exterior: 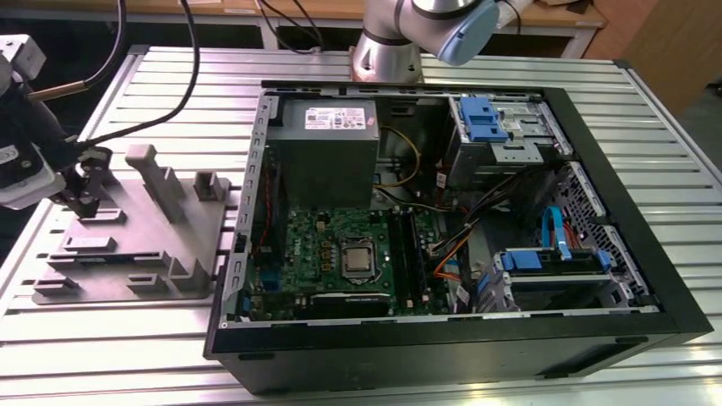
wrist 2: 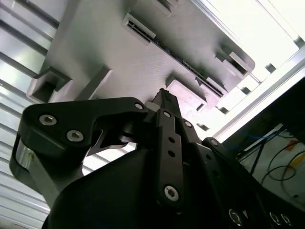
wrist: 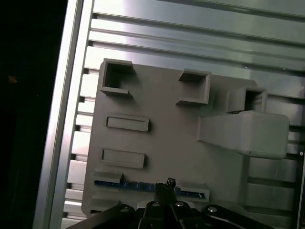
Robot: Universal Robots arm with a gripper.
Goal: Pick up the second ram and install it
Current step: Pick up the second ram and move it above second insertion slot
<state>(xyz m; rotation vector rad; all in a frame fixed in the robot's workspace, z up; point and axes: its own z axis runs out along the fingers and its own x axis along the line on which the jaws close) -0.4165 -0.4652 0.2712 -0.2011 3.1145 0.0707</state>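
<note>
The second ram (wrist: 138,184) is a thin dark strip with a blue sheen. It stands on edge in a slot near one edge of the grey moulded tray (wrist: 171,143). In the exterior view, my gripper (exterior: 81,203) hangs over the tray (exterior: 147,245) at the left. In both wrist views my gripper (wrist: 168,182) (wrist 2: 163,94) has its fingers drawn together with nothing between them. The tips sit well above the ram's level, and they do not touch it.
An open black computer case (exterior: 631,254) lies to the exterior view's right of the tray, showing a green motherboard (exterior: 338,245), a grey power supply (exterior: 327,139) and blue drive brackets (exterior: 479,118). Upright pegs (exterior: 152,173) rise from the tray. The arm's base (exterior: 390,46) stands behind the case.
</note>
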